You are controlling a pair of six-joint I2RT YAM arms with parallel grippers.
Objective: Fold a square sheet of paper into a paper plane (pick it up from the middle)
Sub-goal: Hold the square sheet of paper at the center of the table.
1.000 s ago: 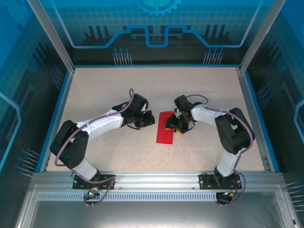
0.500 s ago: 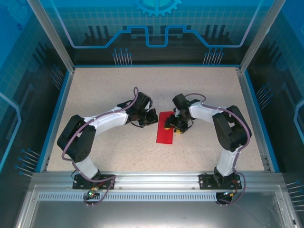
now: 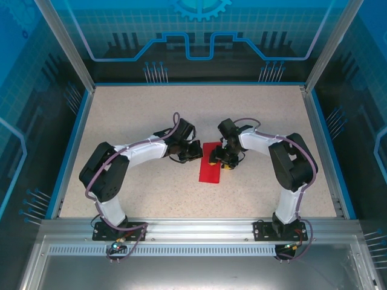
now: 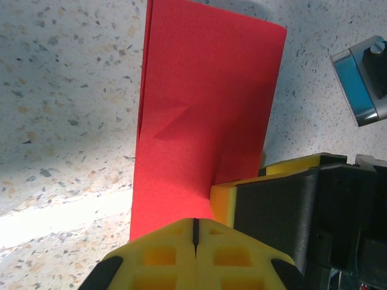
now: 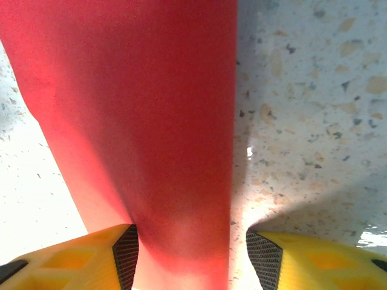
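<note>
A beige speckled table [image 3: 133,193] with a blue rim sits inside a booth of blue-lit panels [image 3: 199,30]. Near the table's middle lies the thin bright red sheet of paper [image 3: 210,173], folded to a long rectangle and flat on the surface, its long axis running roughly away from the arm bases. The left gripper [image 3: 195,151] sits just beside the sheet's far left edge. In the left wrist view its yellow fingers [image 4: 157,254] are pressed together with nothing between them, and the red sheet of paper [image 4: 205,109] shows a short diagonal crease. The right gripper [image 3: 222,162] is at the sheet's right edge. In the right wrist view it [image 5: 192,257] stands about half open, its black pads [image 5: 127,254] straddling the paper [image 5: 139,109] without pinching it.
</note>
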